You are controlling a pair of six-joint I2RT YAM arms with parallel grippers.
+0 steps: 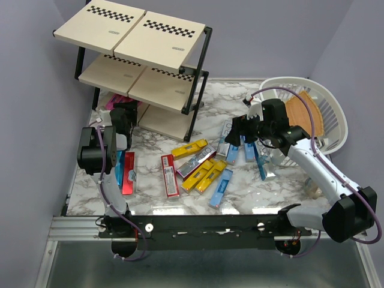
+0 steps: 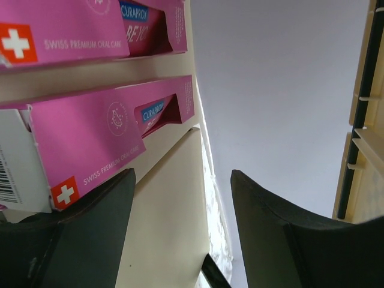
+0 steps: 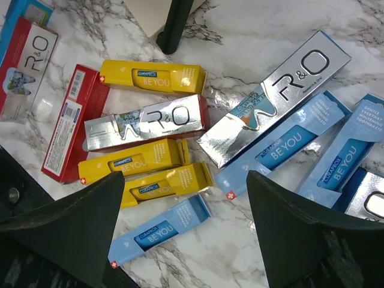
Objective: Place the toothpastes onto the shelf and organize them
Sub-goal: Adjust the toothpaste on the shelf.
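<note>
On the left, our left pincer (image 2: 181,183) is open and holds nothing. It is low down by the shelf (image 1: 144,36), just beside two pink toothpastes (image 2: 90,141) that rest on a pale shelf board. Most toothpastes lie loose in the middle of the surface (image 1: 264,195). The red toothpastes (image 1: 170,176) lie nearer our left arm (image 1: 96,150). Our right pincer (image 3: 186,180) is open too, and empty. It points toward the yellow toothpastes (image 3: 138,163). They lie long ways from one finger to the other, so we think this pincer must turn to grab one across its thin side. A silver toothpaste (image 3: 276,96) and blue toothpastes (image 3: 288,144) crowd close by. The white basket (image 1: 331,114) sits far right.
</note>
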